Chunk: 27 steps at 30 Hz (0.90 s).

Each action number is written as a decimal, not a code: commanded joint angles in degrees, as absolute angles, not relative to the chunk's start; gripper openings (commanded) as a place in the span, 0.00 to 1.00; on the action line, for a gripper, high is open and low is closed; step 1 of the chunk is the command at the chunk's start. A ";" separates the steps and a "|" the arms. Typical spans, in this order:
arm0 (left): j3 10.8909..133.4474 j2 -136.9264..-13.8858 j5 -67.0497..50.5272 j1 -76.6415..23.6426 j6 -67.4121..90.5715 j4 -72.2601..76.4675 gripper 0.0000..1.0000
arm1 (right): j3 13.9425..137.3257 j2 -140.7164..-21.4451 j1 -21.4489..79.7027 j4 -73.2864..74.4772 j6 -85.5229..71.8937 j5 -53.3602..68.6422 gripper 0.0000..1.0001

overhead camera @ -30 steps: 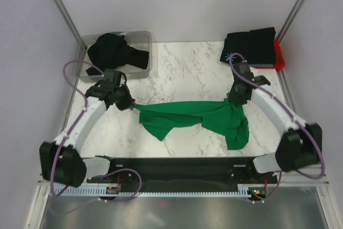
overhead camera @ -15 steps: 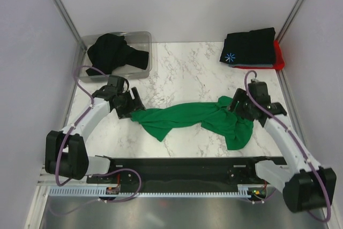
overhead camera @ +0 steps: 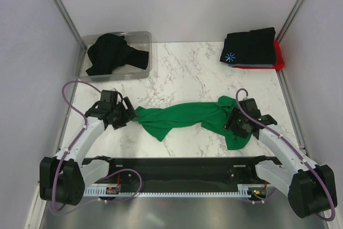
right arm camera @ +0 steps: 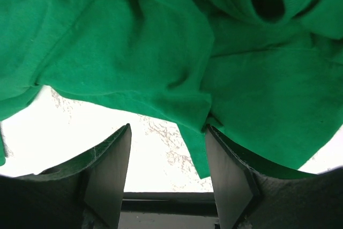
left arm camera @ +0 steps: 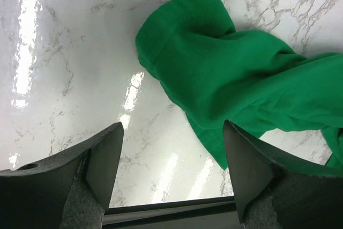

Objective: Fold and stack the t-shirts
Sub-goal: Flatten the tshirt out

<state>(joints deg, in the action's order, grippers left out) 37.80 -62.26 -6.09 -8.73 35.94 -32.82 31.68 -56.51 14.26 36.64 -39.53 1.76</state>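
Note:
The bright green t-shirt (overhead camera: pixel 187 115) lies bunched in a long strip across the middle of the table. My left gripper (overhead camera: pixel 127 115) sits just off its left end, open, with only bare marble between the fingers (left arm camera: pixel 171 132); the green cloth (left arm camera: pixel 225 73) lies ahead and to the right. My right gripper (overhead camera: pixel 231 122) is open over the shirt's right end. In the right wrist view its jaws (right arm camera: pixel 168 132) stand apart and a flap of green cloth (right arm camera: pixel 134 41) reaches down beside the right finger. A folded black t-shirt with a starburst print (overhead camera: pixel 249 46) rests on a red one (overhead camera: pixel 279 57).
A clear plastic bin (overhead camera: pixel 144 37) at the back left holds a crumpled black t-shirt (overhead camera: pixel 110 52). The black base rail (overhead camera: pixel 182 165) runs along the near edge. Grey walls and metal posts close in both sides.
Both grippers opened and let go of the green shirt, then drew back toward the near edge. The shirt, stretched between them before, sagged onto the table.

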 commanded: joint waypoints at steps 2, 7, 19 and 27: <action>35.95 -58.89 -4.66 -8.44 38.50 -29.79 0.81 | 29.09 -55.73 15.82 35.50 -44.73 -3.24 0.64; 35.16 -58.36 -4.75 -8.44 38.67 -29.45 0.80 | 28.74 -49.84 17.84 39.37 -49.56 -10.27 0.68; 34.28 -58.10 -4.92 -8.52 38.85 -28.74 0.80 | 22.15 -48.78 19.25 34.02 -51.06 -8.88 0.55; 33.75 -58.27 -4.92 -8.44 38.94 -28.21 0.79 | 22.50 -49.57 19.34 32.43 -50.01 -9.58 0.52</action>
<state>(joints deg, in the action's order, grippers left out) 34.28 -59.09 -6.00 -8.73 37.65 -30.30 22.20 -49.47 19.03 34.46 -49.93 -8.93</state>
